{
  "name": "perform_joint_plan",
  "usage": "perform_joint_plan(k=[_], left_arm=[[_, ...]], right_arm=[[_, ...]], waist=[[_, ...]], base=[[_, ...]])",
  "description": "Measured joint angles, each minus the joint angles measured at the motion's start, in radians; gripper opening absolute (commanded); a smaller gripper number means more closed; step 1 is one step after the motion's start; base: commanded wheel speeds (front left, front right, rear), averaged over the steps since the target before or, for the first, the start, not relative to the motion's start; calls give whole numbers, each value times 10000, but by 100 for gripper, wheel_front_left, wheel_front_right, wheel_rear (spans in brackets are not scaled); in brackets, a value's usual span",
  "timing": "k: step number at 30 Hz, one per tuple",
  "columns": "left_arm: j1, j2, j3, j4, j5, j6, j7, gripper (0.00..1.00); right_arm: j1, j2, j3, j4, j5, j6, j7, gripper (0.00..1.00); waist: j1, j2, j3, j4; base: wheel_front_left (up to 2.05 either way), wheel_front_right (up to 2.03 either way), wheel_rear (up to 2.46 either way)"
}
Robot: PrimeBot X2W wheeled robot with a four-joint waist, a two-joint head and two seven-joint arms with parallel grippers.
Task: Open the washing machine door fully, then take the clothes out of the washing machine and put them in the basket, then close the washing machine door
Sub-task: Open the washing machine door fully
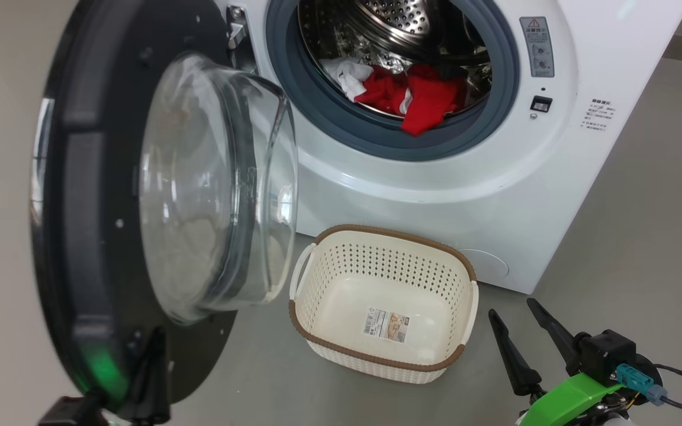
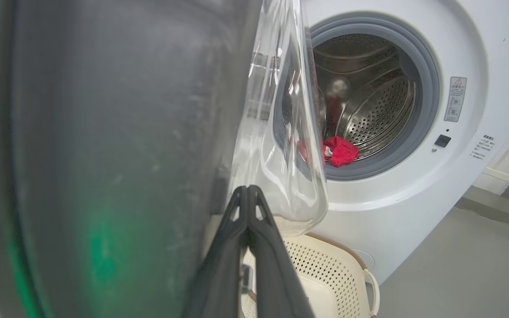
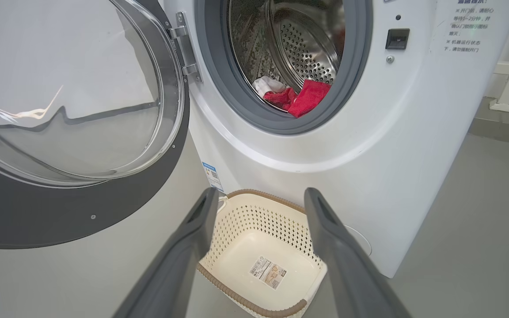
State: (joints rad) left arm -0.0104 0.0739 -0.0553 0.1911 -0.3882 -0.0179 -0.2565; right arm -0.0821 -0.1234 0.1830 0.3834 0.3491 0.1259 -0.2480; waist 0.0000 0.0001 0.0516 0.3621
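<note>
My left gripper (image 2: pixel 248 191) rises from the bottom middle of the left wrist view, its two fingers pressed together tip to tip with nothing between them; it stands just beside the dark inner face of the washing machine door (image 1: pixel 157 195), though whether it touches I cannot tell; that door fills the left half of the head view, swung wide, its clear glass bowl bulging toward the centre; the washing machine (image 1: pixel 436 195) takes the upper right of the frame, and the clothes (image 1: pixel 418 97), red with a white piece at their left, lie at the drum's lower front, one red fold draped over the grey rubber ring (image 1: pixel 293 89); the basket (image 1: pixel 397 234) sits on the floor (image 1: pixel 643 248) at lower centre, close against the machine's front, holding only the paper label (image 1: pixel 386 324) on its bottom; my right gripper (image 1: pixel 511 307) is at the lower right, fingers spread apart and holding nothing, just beside the basket's right end.
</note>
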Motion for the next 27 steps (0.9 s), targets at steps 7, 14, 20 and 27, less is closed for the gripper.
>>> perform_joint_plan(k=[7, 14, 20, 27], left_arm=[[-207, 46, 1032, 203, 119, -2, 4, 0], [-769, 161, 2201, 639, 476, -19, 12, 0], [-1342, 443, 3101, 1283, 757, -196, 12, 0], [-1949, 671, 4013, 1933, 982, -445, 12, 0]], right_arm=[[-24, -17, 46, -17, -4, 0, -2, 100], [-58, -25, 81, -29, -65, 0, -2, 100], [-90, -27, 86, -40, -75, 0, -2, 100], [-132, -42, 176, -121, -79, 0, 0, 100]], waist=[[0, 0, 118, -77], [0, 0, 216, -143], [0, -1, 284, -175], [0, 0, 474, -269]], base=[[0, 0, 0], [0, 0, 0], [0, 0, 0], [0, 0, 0]])
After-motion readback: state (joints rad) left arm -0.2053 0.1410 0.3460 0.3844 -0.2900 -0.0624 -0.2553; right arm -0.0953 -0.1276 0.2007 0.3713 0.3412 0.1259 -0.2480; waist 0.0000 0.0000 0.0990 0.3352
